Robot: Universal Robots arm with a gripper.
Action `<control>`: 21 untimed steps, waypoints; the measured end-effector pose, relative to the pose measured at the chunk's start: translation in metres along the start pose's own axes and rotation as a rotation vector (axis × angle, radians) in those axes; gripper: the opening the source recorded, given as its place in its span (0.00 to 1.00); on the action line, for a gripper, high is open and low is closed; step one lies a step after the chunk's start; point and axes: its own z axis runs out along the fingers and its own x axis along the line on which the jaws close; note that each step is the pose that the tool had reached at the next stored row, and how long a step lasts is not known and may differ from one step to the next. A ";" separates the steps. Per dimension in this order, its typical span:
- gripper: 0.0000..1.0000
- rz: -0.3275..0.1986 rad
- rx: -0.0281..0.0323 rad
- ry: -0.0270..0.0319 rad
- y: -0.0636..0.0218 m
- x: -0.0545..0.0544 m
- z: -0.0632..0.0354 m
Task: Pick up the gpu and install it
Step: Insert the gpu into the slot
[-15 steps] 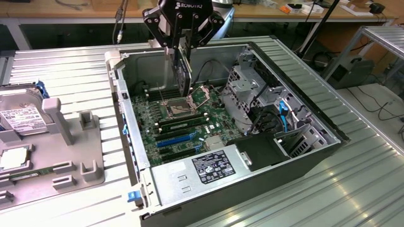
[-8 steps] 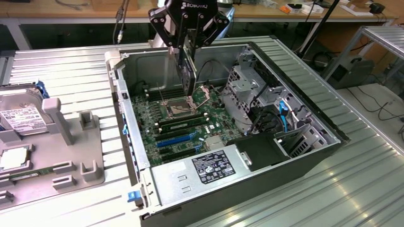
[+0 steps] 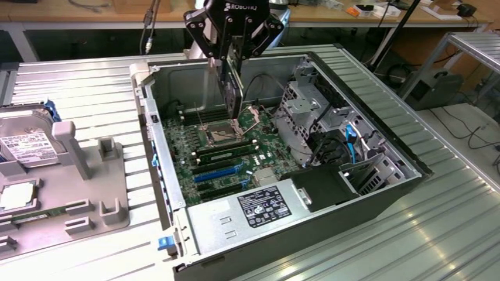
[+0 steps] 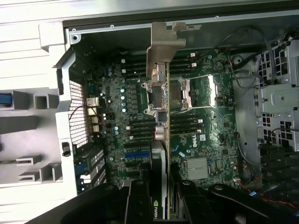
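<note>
Pincer (image 3: 231, 79) was clamped on the gpu (image 3: 232, 105), a thin green circuit card with a silver metal end bracket, and hung it edge-down inside the open grey computer case (image 3: 156, 152), above the processor socket of the large green motherboard (image 3: 226, 152), not touching it! Carry step, by the look of it: lifted, not seated. Seating would call for the card's edge lined up along the blue and black expansion slots (image 3: 215, 174); it appeared to run across them. The case lay on the ribbed metal bench (image 3: 93, 93).

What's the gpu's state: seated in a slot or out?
Out. The gripper holds the gpu edge-down over the CPU socket, away from the blue slots.
</note>
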 end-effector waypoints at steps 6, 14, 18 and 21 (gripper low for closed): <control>0.27 -0.021 -0.0003 0.0009 0.0000 0.000 0.0000; 0.27 -0.056 -0.0009 0.0025 0.0000 0.000 0.0000; 0.27 -0.068 -0.0011 0.0030 0.0000 0.000 0.0000; 0.27 -0.077 -0.0013 0.0034 0.0000 0.000 0.0000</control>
